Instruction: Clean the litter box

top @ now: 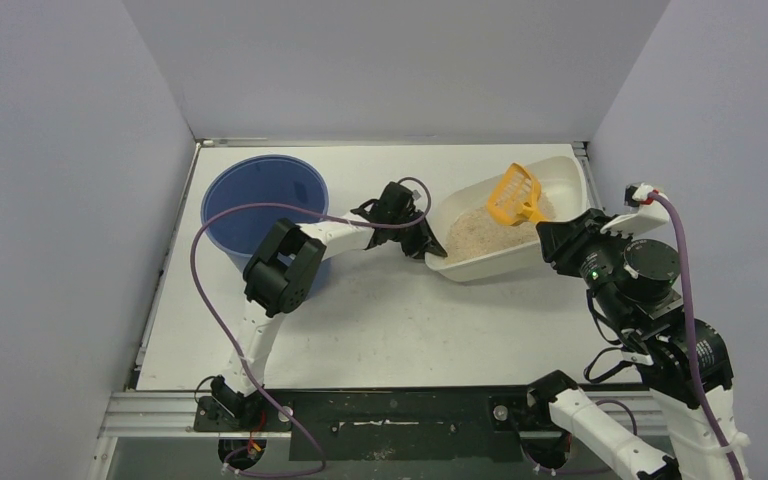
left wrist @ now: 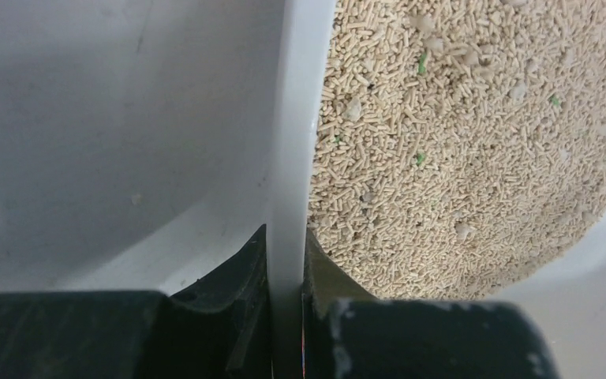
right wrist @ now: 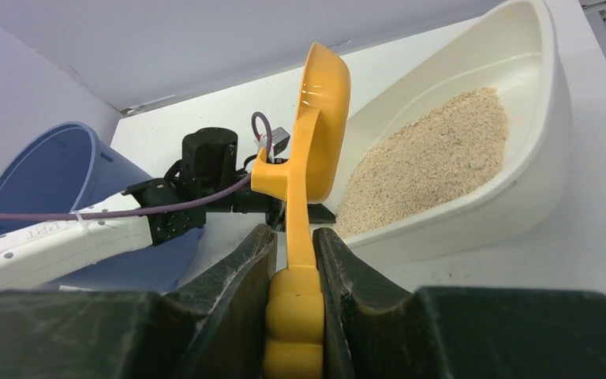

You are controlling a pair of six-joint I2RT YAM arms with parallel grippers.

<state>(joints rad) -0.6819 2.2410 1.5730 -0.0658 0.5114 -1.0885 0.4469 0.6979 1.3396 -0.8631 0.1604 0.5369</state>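
The cream-white litter box (top: 565, 180) sits tilted at the back right of the table, with tan granules (top: 480, 235) heaped toward its left end. My left gripper (top: 428, 245) is shut on the rim of that end. In the left wrist view the fingers (left wrist: 286, 260) pinch the white rim (left wrist: 293, 142), one inside against the granules (left wrist: 458, 134) and one outside. My right gripper (right wrist: 294, 245) is shut on the handle of the orange scoop (right wrist: 319, 134). The scoop (top: 515, 193) hangs above the granules with its bowl up. The right gripper (top: 545, 233) is at the box's near right side.
A tall round blue bucket (top: 265, 205) stands at the back left, just beyond the left arm's elbow; it shows at the left of the right wrist view as well (right wrist: 39, 174). Grey walls close in both sides and the back. A purple cable (top: 205, 300) loops beside the left arm.
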